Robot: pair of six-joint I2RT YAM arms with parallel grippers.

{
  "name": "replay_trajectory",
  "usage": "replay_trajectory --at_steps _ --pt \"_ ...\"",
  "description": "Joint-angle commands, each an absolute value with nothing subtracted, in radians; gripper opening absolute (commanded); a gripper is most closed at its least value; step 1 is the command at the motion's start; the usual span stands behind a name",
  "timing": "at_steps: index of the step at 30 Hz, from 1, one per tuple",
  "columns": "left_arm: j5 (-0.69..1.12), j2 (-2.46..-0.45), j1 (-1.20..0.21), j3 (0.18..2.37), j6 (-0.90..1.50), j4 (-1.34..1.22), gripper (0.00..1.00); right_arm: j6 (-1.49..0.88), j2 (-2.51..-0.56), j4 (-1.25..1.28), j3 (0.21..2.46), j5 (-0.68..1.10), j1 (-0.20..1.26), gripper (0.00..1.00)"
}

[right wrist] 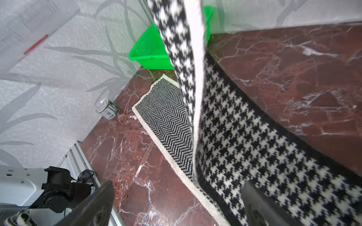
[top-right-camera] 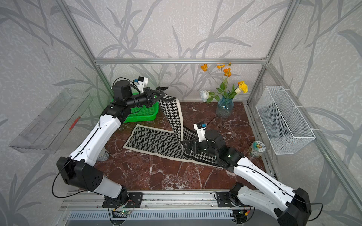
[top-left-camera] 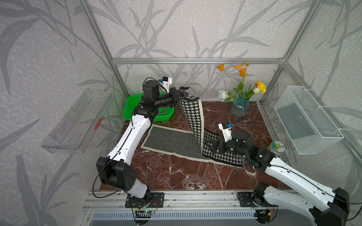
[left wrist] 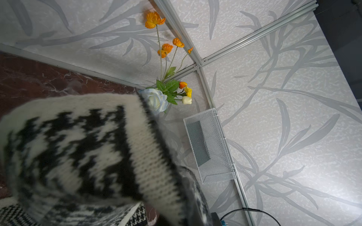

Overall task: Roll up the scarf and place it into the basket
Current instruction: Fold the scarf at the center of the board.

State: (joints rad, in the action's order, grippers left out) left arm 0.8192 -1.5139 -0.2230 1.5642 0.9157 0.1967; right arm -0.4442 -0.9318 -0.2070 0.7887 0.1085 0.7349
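In both top views the left gripper (top-left-camera: 183, 94) is clamped on one end of the scarf (top-left-camera: 172, 140), lifted beside the basket (top-left-camera: 129, 105). The rest lies on the table (top-left-camera: 186, 176), with the right gripper (top-left-camera: 211, 145) over it. In the left wrist view, the scarf (left wrist: 78, 146) fills the foreground. In the right wrist view, the fingers (right wrist: 98, 203) are spread wide above the scarf (right wrist: 244, 127).

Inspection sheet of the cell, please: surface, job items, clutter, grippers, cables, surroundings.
Surface: red veined marble tabletop.
Job's things: scarf unrolled, one end lifted, rest lying flat; green basket at back left, partly hidden by arm.
Clutter: flower vase, lidded jar, small can.
Grippers: left gripper shut on scarf end; right gripper open, low over houndstooth part.
Cables: black cable loop hangs off left arm base.
Surroundings: clear tray, wire basket on side walls.
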Motion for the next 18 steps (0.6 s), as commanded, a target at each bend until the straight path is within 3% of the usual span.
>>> replay_trajectory --at_steps 1,4,9,18 --pt "0.846 -1.441 -0.186 1.523 0.826 0.255 0.00 -0.405 -0.882 -0.338 0.815 -0.017 0.736 0.99" --pt "0.832 -1.409 -0.139 1.468 0.762 0.343 0.00 -0.398 -0.881 -0.421 0.829 -0.074 0.696 0.99" --pt "0.892 -1.372 -0.033 1.366 0.763 0.394 0.00 -0.383 -0.920 -0.439 0.796 0.009 0.548 0.99" --pt "0.939 -1.294 0.090 1.231 0.717 0.499 0.00 -0.331 -0.939 -0.491 0.729 -0.020 0.344 0.99"
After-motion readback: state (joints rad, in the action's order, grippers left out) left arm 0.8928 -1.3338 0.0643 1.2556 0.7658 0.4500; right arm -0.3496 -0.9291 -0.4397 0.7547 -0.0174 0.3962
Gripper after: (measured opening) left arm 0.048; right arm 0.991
